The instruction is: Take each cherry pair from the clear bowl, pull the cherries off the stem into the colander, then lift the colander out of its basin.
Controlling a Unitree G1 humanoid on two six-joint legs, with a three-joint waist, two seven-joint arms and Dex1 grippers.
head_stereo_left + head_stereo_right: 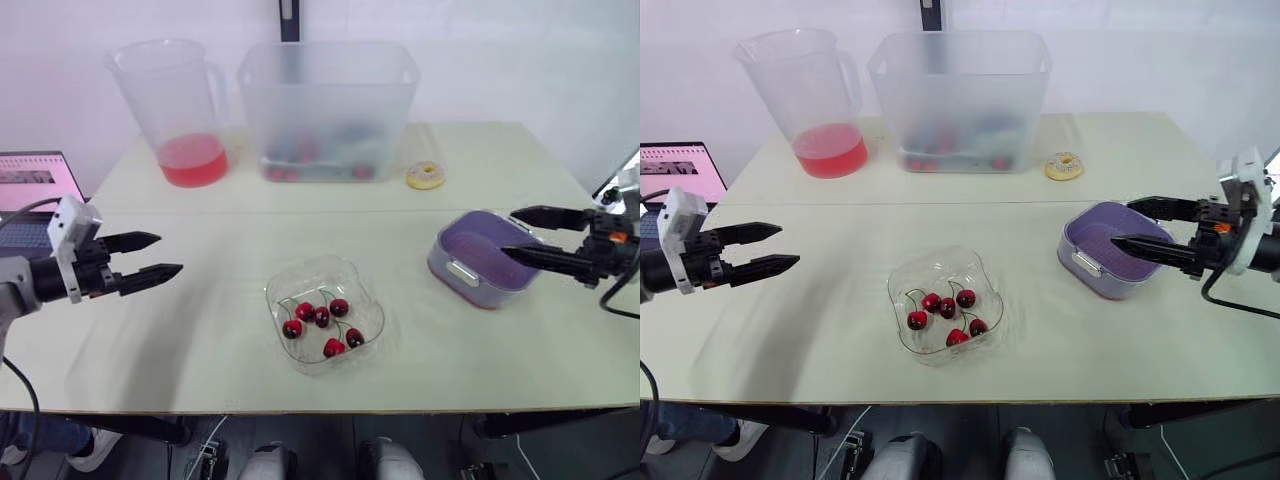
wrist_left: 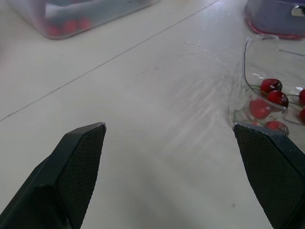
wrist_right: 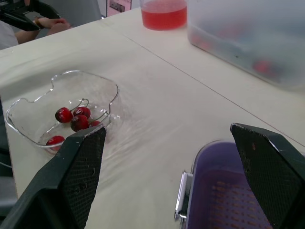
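Observation:
A clear bowl (image 1: 322, 312) sits at the table's front centre and holds several dark red cherries (image 1: 322, 316) joined in pairs by green stems. To its right stands the purple colander in its basin (image 1: 483, 257), empty as far as I see. My left gripper (image 1: 165, 256) hovers open over the table's left side, well away from the bowl. On the right, my right gripper (image 1: 510, 233) is open with its fingertips above the colander. The bowl (image 3: 62, 110) and the colander (image 3: 228, 191) also appear in the right wrist view.
At the back stand a clear jug with red liquid (image 1: 175, 110), a large frosted tub (image 1: 328, 110) holding several items, and a small yellow doughnut (image 1: 425, 176). A laptop (image 1: 35, 190) sits off the table's left edge. A person's hand (image 3: 50, 23) rests beyond the far corner.

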